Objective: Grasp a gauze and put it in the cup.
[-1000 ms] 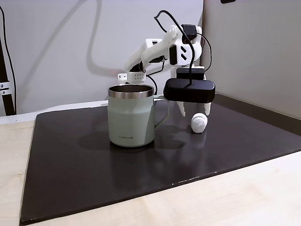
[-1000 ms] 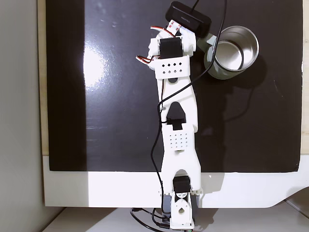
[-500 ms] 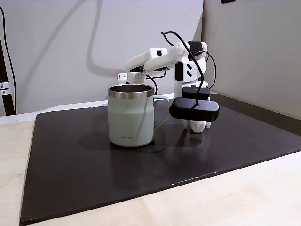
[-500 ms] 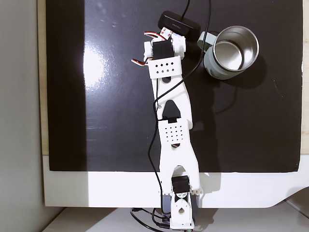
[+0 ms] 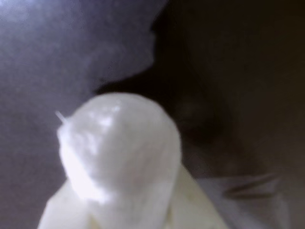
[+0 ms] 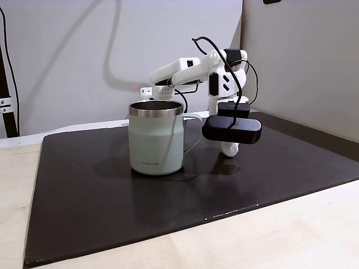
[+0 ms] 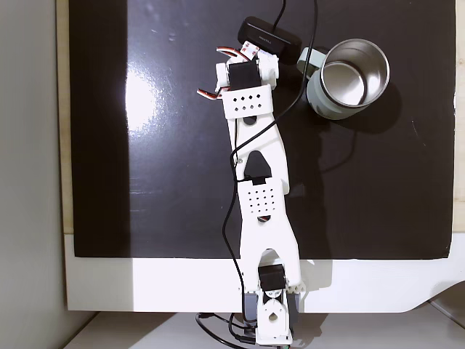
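The gauze (image 5: 119, 157) sits right at my gripper (image 6: 230, 148) tips, down on the black mat (image 6: 112, 196) — my fingers have just closed on it. I should keep squeezing softly, lift straight up, then swing over the cup (image 6: 156, 137) beside me.

The gripper (image 6: 229, 148) has dropped — onto the gauze (image 5: 119, 157).

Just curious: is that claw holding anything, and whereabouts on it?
Yes, the gauze, between its fingertips. The claw is down at the gauze on the mat, and its fingers have closed.
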### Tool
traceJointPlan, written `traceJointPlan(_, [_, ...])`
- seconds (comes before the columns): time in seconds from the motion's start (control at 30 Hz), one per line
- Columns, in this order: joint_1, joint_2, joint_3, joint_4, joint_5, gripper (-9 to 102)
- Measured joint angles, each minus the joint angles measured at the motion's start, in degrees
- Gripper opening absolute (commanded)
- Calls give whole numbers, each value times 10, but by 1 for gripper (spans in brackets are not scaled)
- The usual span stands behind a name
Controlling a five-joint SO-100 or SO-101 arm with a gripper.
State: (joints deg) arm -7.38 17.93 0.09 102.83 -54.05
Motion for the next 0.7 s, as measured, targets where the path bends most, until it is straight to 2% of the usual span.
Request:
traceJointPlan(0.4, [-4,12,1,1,18,0])
traceJointPlan(0.7, [-21,178,103,2,21,0])
